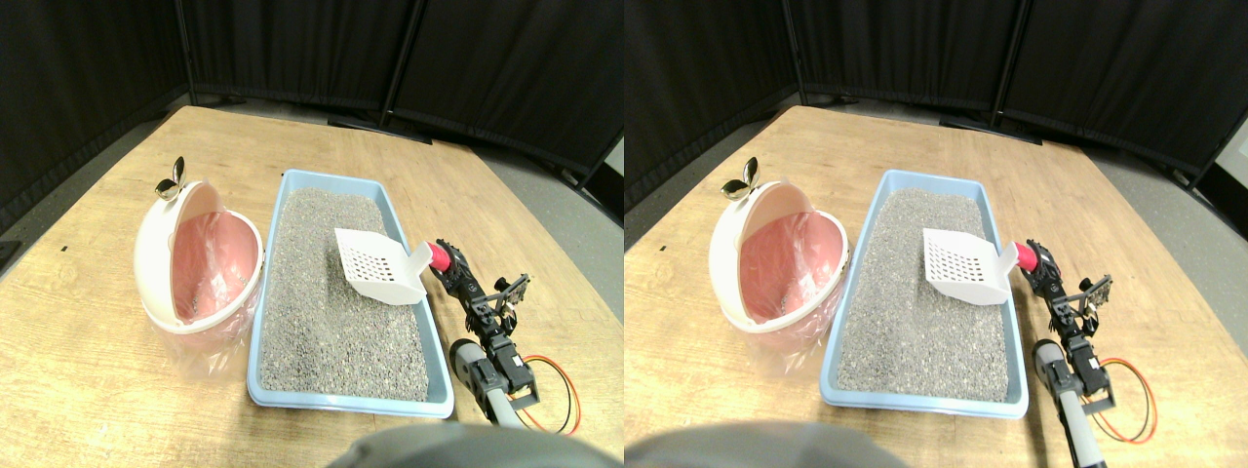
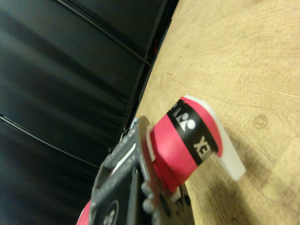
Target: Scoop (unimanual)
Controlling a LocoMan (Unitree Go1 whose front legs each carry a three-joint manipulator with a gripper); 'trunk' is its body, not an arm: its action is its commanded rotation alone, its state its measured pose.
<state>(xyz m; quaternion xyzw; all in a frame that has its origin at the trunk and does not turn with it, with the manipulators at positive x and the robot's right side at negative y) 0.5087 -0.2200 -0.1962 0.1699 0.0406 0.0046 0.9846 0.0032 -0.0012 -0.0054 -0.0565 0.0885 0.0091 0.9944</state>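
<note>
- The scoop point(image 1: 375, 265) looks like plain white plastic, smooth and a bit matt, with a slotted grid in the blade.
- Its handle wrap point(image 2: 180, 140) is red grip tape with a black printed band, soft-looking and slightly sheeny.
- The litter tray point(image 1: 263, 385) is light blue plastic, smooth rim with a mild gloss.
- The litter point(image 1: 331, 322) is coarse grey granules, rough and dull.
- At 9 o'clock from the tray, the bin point(image 1: 156, 253) is a cream plastic shell, smooth, lined with a thin, crinkly clear bag point(image 1: 210, 258) that shines.
- The tabletop point(image 1: 88, 380) is pale wood-grain board, matt.
- The gripper point(image 1: 450, 265) is dark, hard plastic-looking frame parts.
- The backdrop point(image 1: 507, 68) is black cloth-like panels.
</note>
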